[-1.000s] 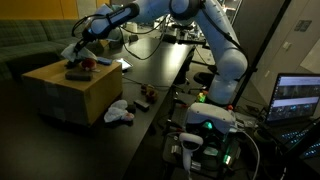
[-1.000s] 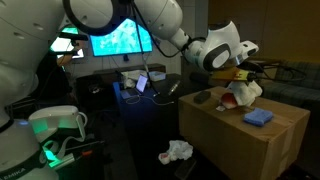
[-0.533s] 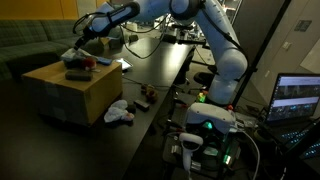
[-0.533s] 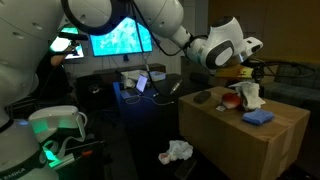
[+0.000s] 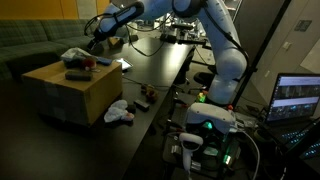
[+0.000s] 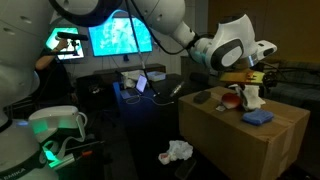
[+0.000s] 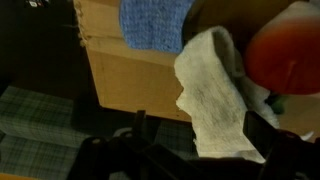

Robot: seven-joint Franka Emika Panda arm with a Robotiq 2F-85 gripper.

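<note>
Wrist view: the white cloth (image 7: 215,95) lies crumpled on the cardboard box (image 7: 130,75), between a blue cloth (image 7: 155,22) and a red object (image 7: 285,55). In an exterior view the tool (image 6: 262,78) hangs just above the white cloth, jaws apart and holding nothing. A second ago the tool gripped this cloth; it has since released it and moved sideways.

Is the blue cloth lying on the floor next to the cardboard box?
No, the blue cloth lies on top of the cardboard box, beside the white cloth.
</note>
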